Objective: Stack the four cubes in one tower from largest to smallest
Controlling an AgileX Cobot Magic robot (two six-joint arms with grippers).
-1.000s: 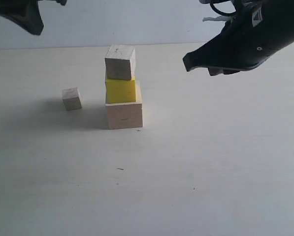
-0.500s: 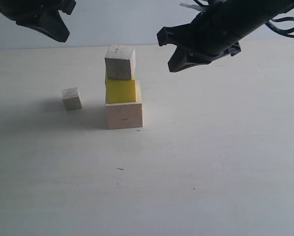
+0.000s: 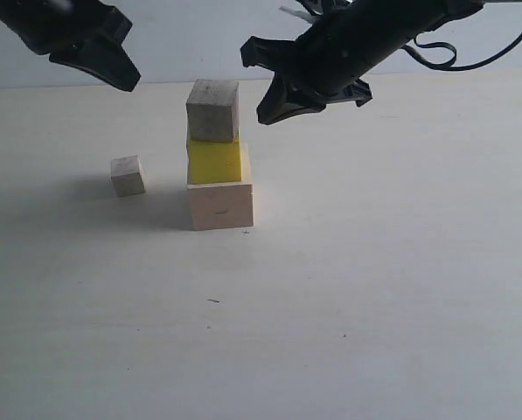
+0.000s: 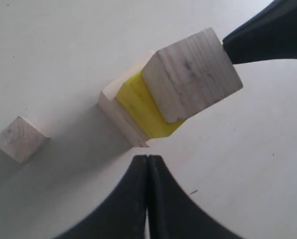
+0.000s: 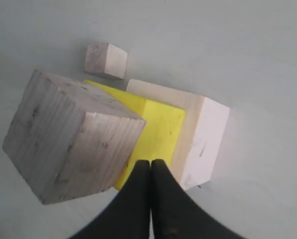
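Note:
A stack of three cubes stands mid-table: a large pale wood cube (image 3: 220, 203) at the base, a yellow cube (image 3: 214, 162) on it, and a pale wood cube (image 3: 212, 110) on top, turned slightly askew. A smaller pale wood cube (image 3: 128, 175) sits alone on the table left of the stack. My left gripper (image 3: 128, 81) hangs shut and empty above and left of the stack. My right gripper (image 3: 265, 112) is shut and empty, close to the right of the top cube. The left wrist view shows the shut left gripper (image 4: 147, 158), the stack's top cube (image 4: 190, 74) and the lone cube (image 4: 20, 139). The right wrist view shows the shut right gripper (image 5: 151, 162) over the yellow cube (image 5: 160, 127).
The pale tabletop (image 3: 374, 289) spreads wide in front of and to the right of the stack. A light wall (image 3: 182, 44) runs along the back edge. The right arm's black cables (image 3: 444, 48) hang at the upper right.
Both arms have swung in toward the stack. The right gripper moved left to beside the top cube and the left gripper came down and to the right. The cubes have not moved.

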